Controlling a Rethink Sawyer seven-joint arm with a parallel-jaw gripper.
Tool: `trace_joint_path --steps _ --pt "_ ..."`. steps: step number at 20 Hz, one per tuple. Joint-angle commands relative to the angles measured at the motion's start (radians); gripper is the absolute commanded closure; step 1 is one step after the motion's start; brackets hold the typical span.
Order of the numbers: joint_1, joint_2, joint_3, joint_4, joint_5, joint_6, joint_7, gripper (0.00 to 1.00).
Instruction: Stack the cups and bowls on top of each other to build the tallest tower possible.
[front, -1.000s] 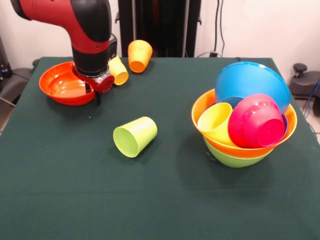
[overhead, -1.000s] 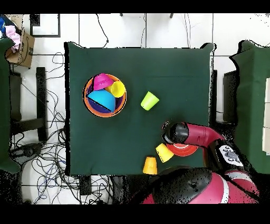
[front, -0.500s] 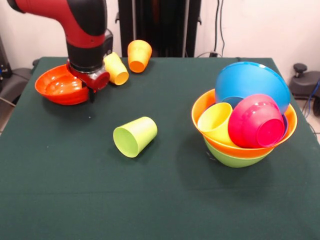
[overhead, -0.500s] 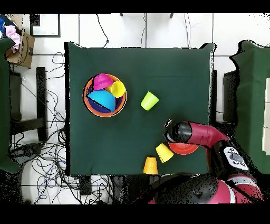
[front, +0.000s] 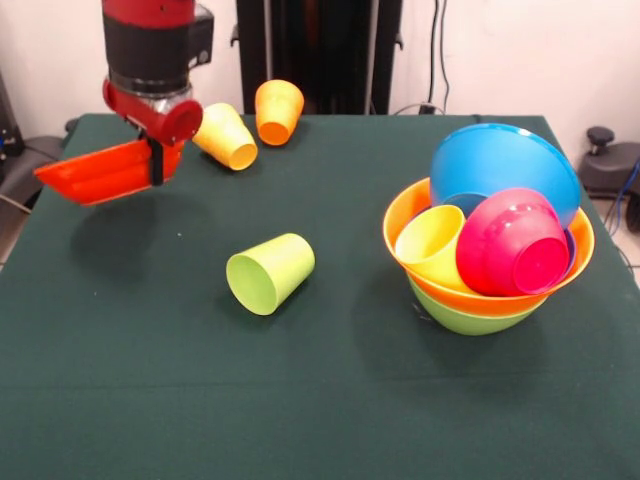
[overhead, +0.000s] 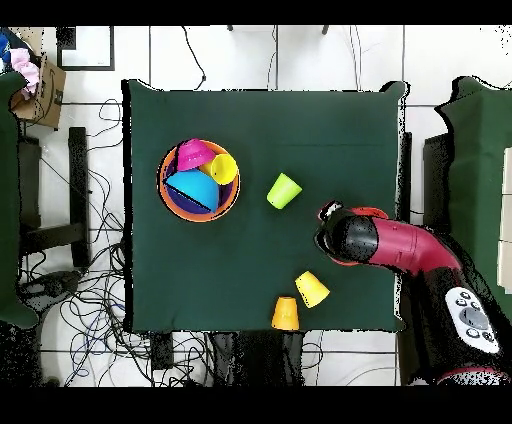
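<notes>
My gripper (front: 155, 163) is shut on the rim of the red-orange bowl (front: 95, 173) and holds it tilted, above the table at the far left. In the overhead view the arm covers most of that bowl (overhead: 371, 212). The tower (front: 490, 250) stands at the right: a large orange bowl (front: 410, 215) on a lime green bowl (front: 465, 320), holding a tilted blue bowl (front: 500, 160), a magenta bowl (front: 515, 245) and a yellow cup (front: 432, 243). It also shows in the overhead view (overhead: 198, 180). A lime green cup (front: 270, 272) lies on its side mid-table.
A second yellow cup (front: 225, 136) and an orange cup (front: 279, 110) lie on their sides at the far edge near the robot's base; both show in the overhead view, yellow (overhead: 312, 289) and orange (overhead: 285, 313). The green cloth table (front: 320, 400) ends close beyond them.
The gripper has lifted the red-orange bowl off the table and carried it up and slightly left in the front view; the bowl now hangs tilted. The cups and tower have not moved.
</notes>
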Motion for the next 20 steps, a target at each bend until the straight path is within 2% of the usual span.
trace_joint_path --steps 1,7,11,20 --pt "0.027 -0.130 0.159 0.051 0.072 0.182 -0.106 1.00" --pt "0.058 -0.175 0.176 0.042 0.123 0.233 -0.071 1.00" --pt "0.105 -0.189 0.172 0.030 0.148 0.230 -0.022 1.00" --pt "0.232 -0.208 0.135 -0.017 0.247 0.252 0.093 1.00"
